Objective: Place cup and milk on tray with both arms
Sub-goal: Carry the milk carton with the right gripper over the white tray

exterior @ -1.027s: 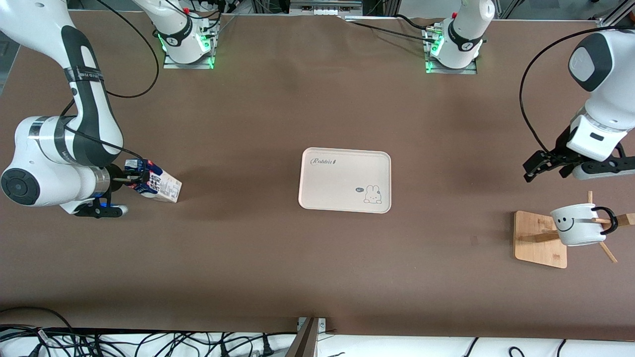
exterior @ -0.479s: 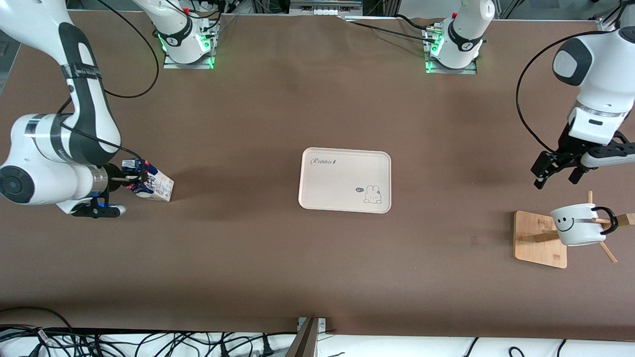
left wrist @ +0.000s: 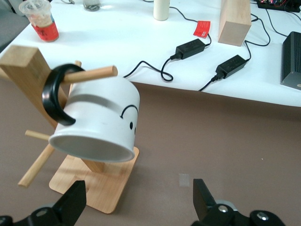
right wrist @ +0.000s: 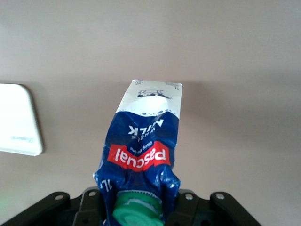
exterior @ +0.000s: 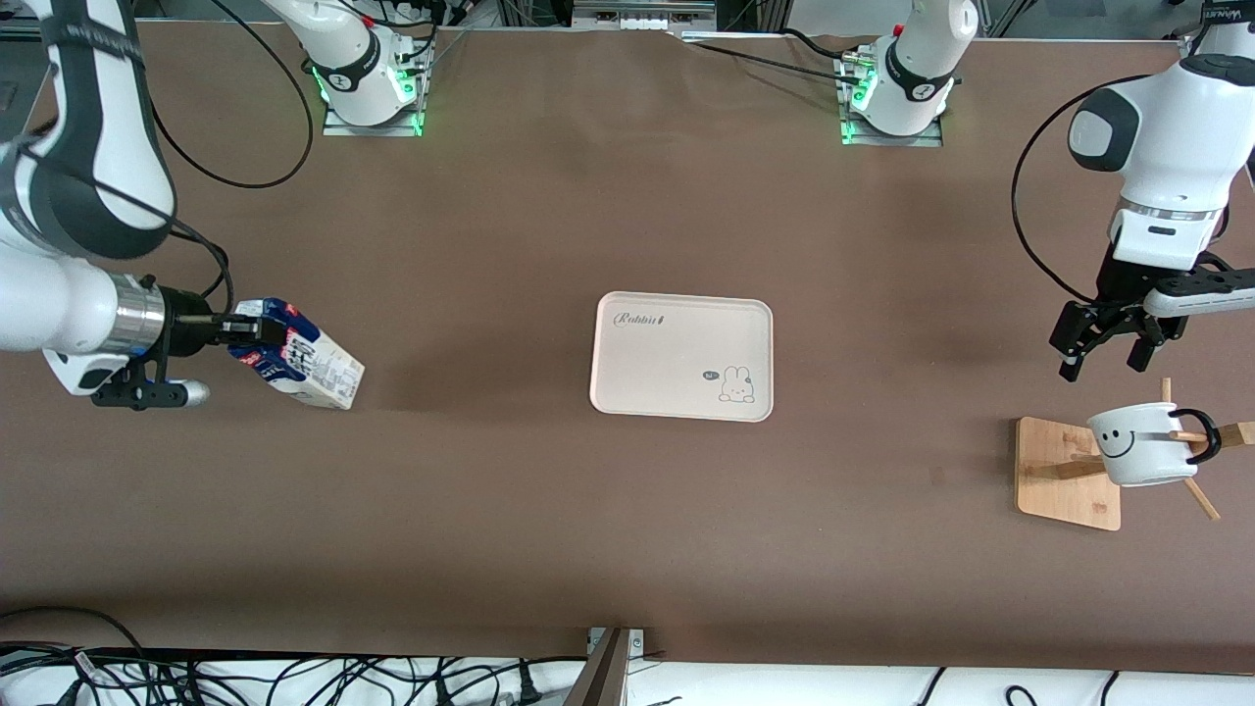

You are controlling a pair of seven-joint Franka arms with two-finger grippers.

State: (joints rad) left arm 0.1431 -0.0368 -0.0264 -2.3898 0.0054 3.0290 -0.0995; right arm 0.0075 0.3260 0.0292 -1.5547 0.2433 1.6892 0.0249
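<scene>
The milk (exterior: 306,361) hangs tilted in my right gripper (exterior: 250,338), which is shut on its dark blue top at the right arm's end of the table. In the right wrist view the milk (right wrist: 146,136) points its white base away from the right gripper (right wrist: 136,205), and the green cap sits between the fingers. The cream tray (exterior: 677,343) lies mid-table, and its corner (right wrist: 16,120) shows in that view. The white smiley cup (exterior: 1137,446) hangs on a wooden rack. My left gripper (exterior: 1103,348) hovers open beside the rack. The cup (left wrist: 101,122) is ahead of the left gripper (left wrist: 138,197).
The wooden rack (exterior: 1064,480) stands on its base (left wrist: 96,188) with pegs sticking out, one through the cup's black handle (left wrist: 54,96). Past the table edge lie power bricks (left wrist: 190,48), cables and a wooden block (left wrist: 233,21).
My right gripper has finished closing on the milk's top and raised it, tilted. The left gripper has swung in toward the rack and the cup.
</scene>
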